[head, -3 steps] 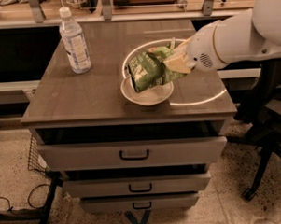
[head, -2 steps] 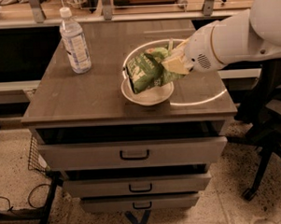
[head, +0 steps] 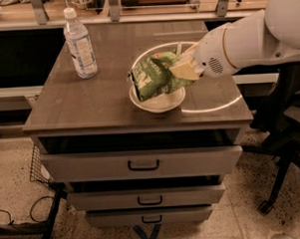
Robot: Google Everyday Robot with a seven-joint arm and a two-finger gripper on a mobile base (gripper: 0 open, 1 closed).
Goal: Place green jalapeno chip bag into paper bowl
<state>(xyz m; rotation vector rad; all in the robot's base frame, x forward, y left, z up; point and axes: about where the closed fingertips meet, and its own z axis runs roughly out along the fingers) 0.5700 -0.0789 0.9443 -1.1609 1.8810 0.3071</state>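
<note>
End effector (head: 184, 70) w/ chip bag (head: 151, 79) over bowl (head: 157, 105)

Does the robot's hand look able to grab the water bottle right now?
Probably not yet. The gripper is letting go of the green jalapeno chip bag over the paper bowl. The water bottle stands apart with nothing between, so after letting go, likely yes.

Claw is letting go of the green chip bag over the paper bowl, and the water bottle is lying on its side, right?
No: the camera view shows the water bottle standing upright on the table. The rest holds: the claw is letting go of the green chip bag over the paper bowl.
</note>
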